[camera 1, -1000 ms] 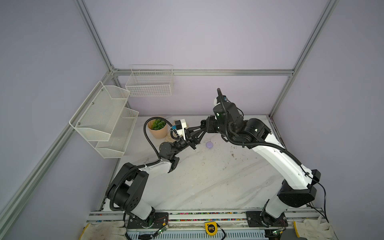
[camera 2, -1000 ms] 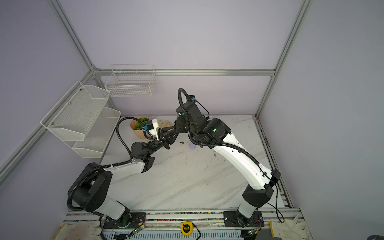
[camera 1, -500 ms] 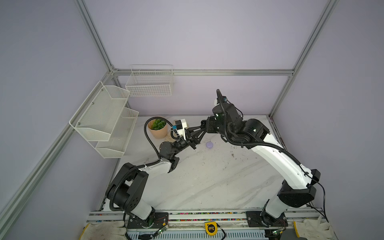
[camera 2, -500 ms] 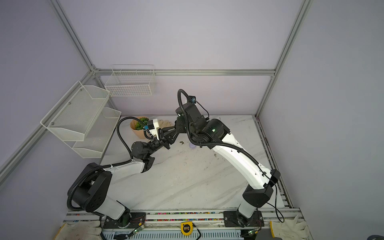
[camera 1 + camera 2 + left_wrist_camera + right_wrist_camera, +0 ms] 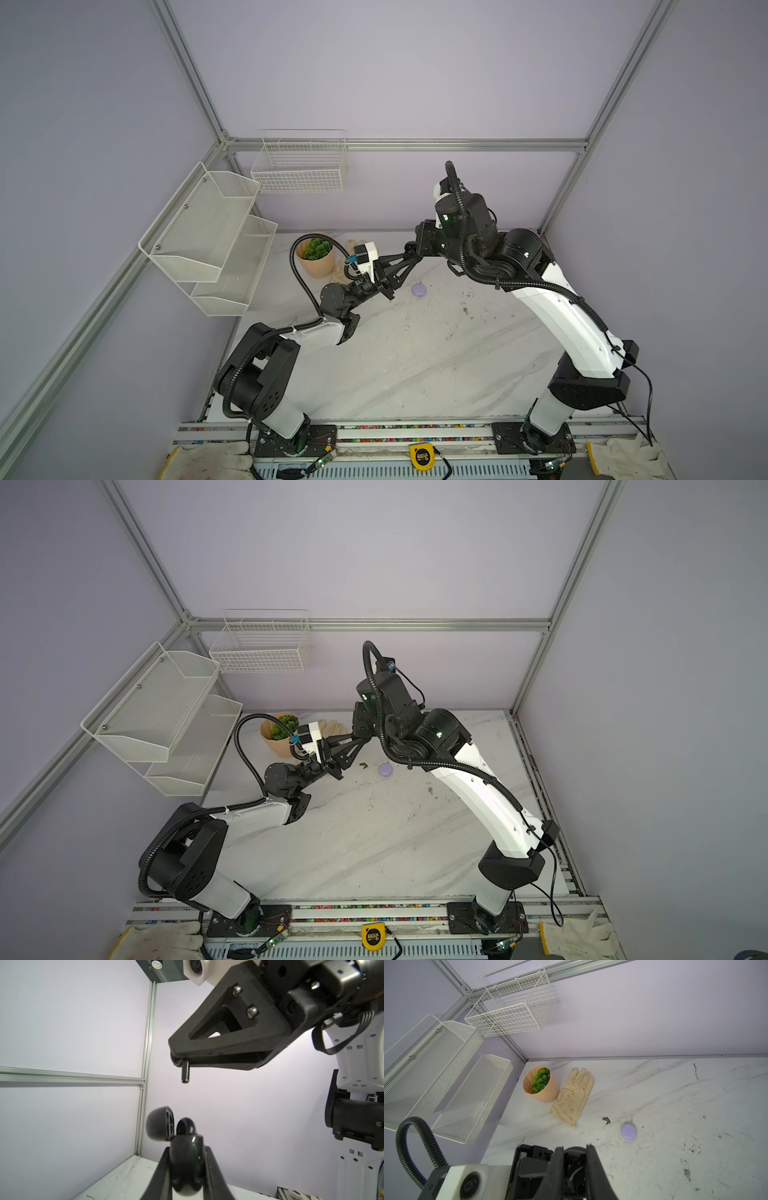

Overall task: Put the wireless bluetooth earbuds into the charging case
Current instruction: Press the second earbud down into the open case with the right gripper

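Lilac walls (image 5: 395,83) and a metal frame (image 5: 395,144) enclose a white marbled bench (image 5: 415,365). A wire basket (image 5: 299,166) and mesh shelves (image 5: 208,232) are fixed to the walls above the bench's far left corner. A plant pot (image 5: 542,1093) stands in that corner, and a pale glove (image 5: 574,1095) lies flat just beside it. In both top views the two arms are seen meeting in the air above the far middle part of the bench, to the right of the pot. The left gripper (image 5: 187,1150) is closed around a black case (image 5: 187,1161), which is clamped between both fingers with its lid (image 5: 158,1126) swung open. A rounded black piece beside the lid cannot be identified. The right gripper (image 5: 174,1057) is pinched onto a black earbud (image 5: 185,1073). Only the earbud's stem is seen, protruding from the fingertips and pointed toward the case. The earbud is held near the open case but apart from it, with a clear gap left between them. A lilac case (image 5: 418,289), closed, lies on the bench toward the far edge near its middle, well apart from the pot and near the grippers.
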{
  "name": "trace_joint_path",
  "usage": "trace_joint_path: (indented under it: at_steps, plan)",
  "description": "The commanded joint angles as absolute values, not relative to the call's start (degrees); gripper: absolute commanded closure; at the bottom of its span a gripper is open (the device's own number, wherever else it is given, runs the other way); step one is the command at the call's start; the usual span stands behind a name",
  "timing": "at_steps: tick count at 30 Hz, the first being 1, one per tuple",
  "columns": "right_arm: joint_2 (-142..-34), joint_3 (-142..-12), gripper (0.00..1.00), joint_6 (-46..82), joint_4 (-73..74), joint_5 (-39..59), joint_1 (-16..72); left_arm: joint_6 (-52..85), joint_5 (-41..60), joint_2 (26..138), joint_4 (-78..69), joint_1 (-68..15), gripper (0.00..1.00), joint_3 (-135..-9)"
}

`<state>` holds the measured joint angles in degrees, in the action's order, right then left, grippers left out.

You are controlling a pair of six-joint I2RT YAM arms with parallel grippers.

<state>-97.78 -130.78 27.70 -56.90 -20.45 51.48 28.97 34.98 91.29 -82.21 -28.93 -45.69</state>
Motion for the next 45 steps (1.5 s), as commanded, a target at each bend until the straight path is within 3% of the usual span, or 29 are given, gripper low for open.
trace_joint_path:
  at_steps: [1,16,45]
  plan:
    - [-96.6,-131.67,0.87,26.12,-58.97,-21.99,50.2,23.56,37.43,92.09,-86.09,-29.0,1.0,-52.07]
    - [-93.38,-122.37,0.9,30.42,-54.24,-14.95,47.9,21.36,37.8,94.4,-86.18,-29.0,1.0,-54.67]
    - [-87.3,-110.74,0.97,35.86,-43.95,-16.12,48.09,22.5,36.33,93.17,-86.18,-28.91,1.0,-53.7]
